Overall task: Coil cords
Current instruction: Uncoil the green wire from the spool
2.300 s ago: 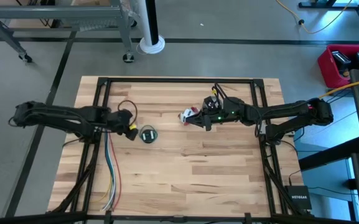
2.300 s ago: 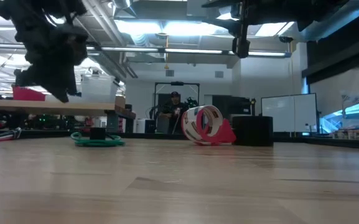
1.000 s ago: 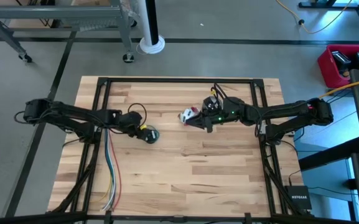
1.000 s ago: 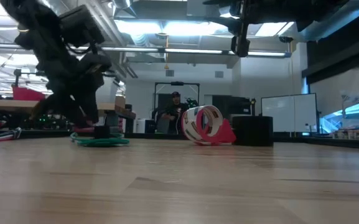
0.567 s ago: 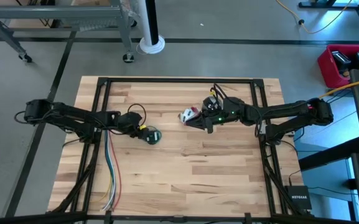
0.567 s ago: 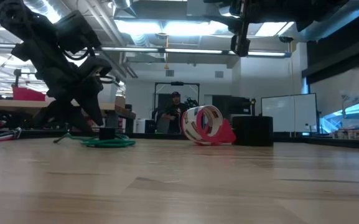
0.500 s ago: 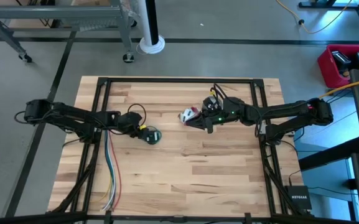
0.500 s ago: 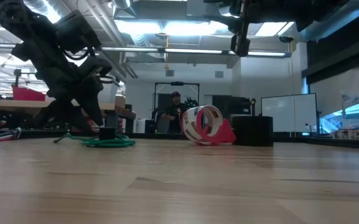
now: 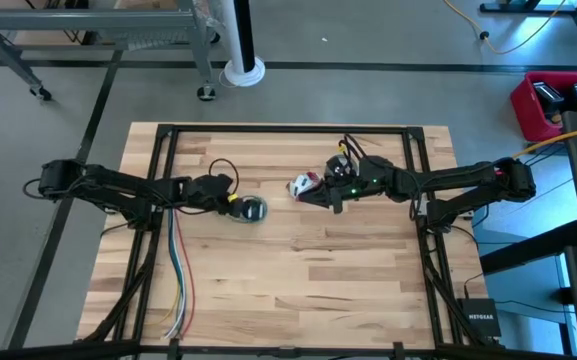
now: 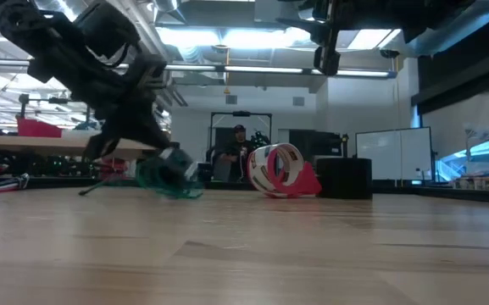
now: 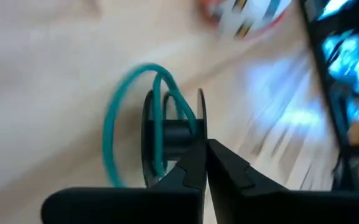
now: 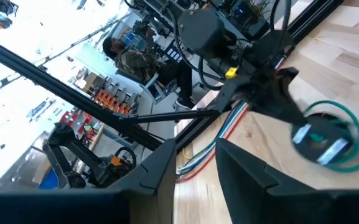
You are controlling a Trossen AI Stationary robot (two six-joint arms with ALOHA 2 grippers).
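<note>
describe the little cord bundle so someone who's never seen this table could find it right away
On the wooden table, look at the left half, just off the tip of the left gripper. The cord bundle is a small green-and-dark coil around a black spool, unlike the red-and-white tape roll nearer the right arm.

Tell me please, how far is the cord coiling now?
Done: the green cord already sits in a small bundle. In hand: the left gripper is shut on the cord, tilting it up off the table. Left: carrying it away; the right gripper waits open over the tape roll.
</note>
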